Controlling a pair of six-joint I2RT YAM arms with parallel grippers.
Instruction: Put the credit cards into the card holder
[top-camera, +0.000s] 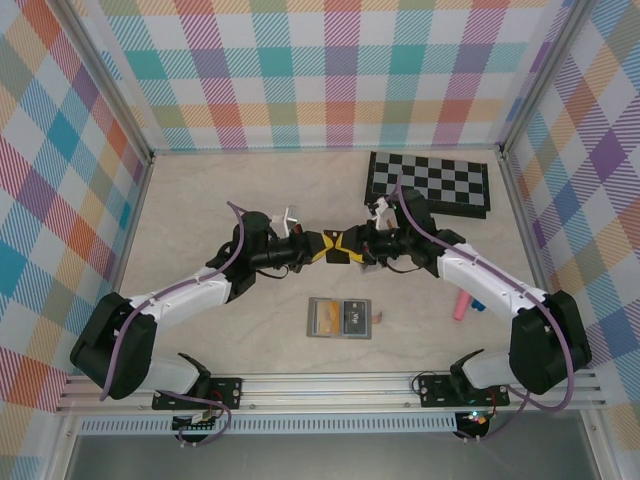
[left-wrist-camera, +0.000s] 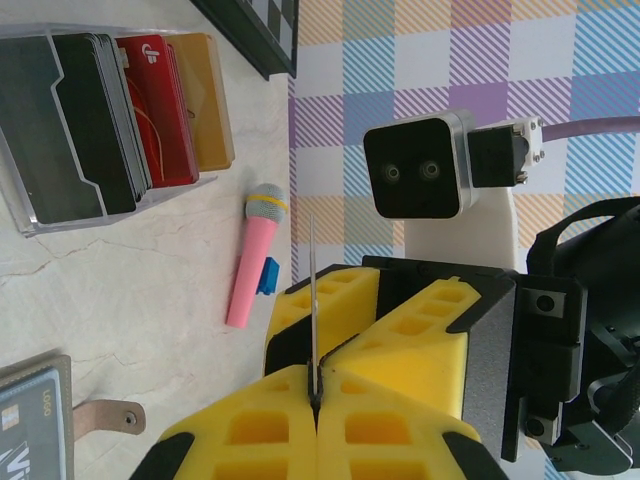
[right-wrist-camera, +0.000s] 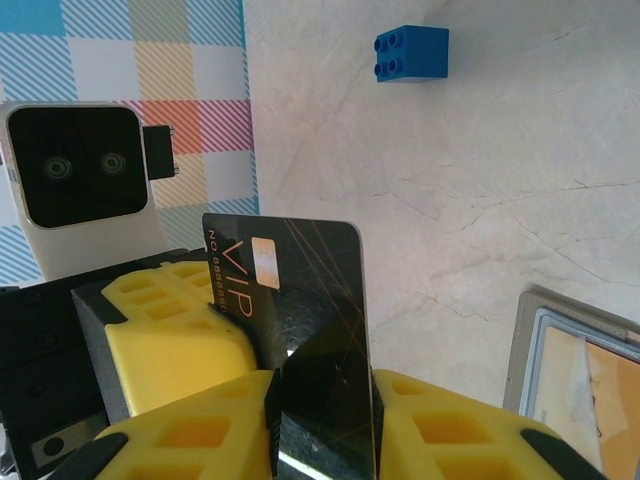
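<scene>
Table (top-camera: 250, 330): pale marble; grey card holder (top-camera: 338, 318) lies open, near middle.
Black card (right-wrist-camera: 300, 300): midair at centre, between both grippers.
Left gripper (left-wrist-camera: 315, 400): clamped on its faces.
Right gripper (right-wrist-camera: 322, 420): straddles its edges; grip unclear.
Handling: light, stiff, slick; pinch faces.

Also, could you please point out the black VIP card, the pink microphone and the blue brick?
black VIP card (right-wrist-camera: 312, 290), right wrist view, middle of its face.
pink microphone (left-wrist-camera: 247, 272), left wrist view, its handle.
blue brick (right-wrist-camera: 418, 53), right wrist view, its broad face.
</scene>
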